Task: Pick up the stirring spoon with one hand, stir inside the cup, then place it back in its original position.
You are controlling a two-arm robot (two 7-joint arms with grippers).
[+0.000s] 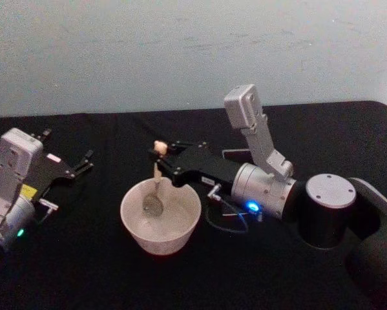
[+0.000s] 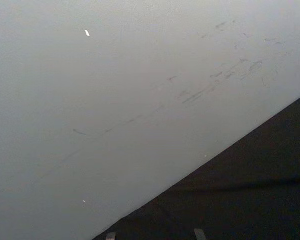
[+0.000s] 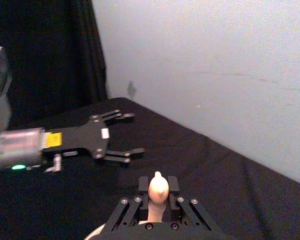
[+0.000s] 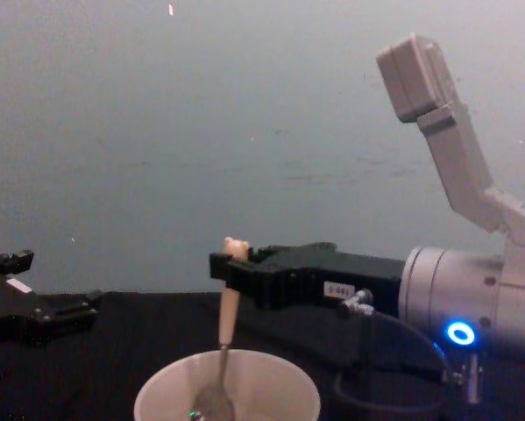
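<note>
Right hand (image 1: 161, 154) holds stirring spoon (image 1: 156, 186) inside cup (image 1: 162, 243).

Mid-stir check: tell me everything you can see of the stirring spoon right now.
The stirring spoon is slim: a cream handle topped by a small rounded head, a thin neck, a shiny metal bowl. It stands nearly upright, with the right gripper shut on the handle's top just below the head. Its bowl sits low inside the cup. The left gripper rests open, apart on the left.

Right end effector (image 3: 158, 183) tight on the stirring spoon (image 3: 158, 190), left end effector (image 3: 132, 133) beyond, fingers (image 3: 115, 115) apart.
</note>
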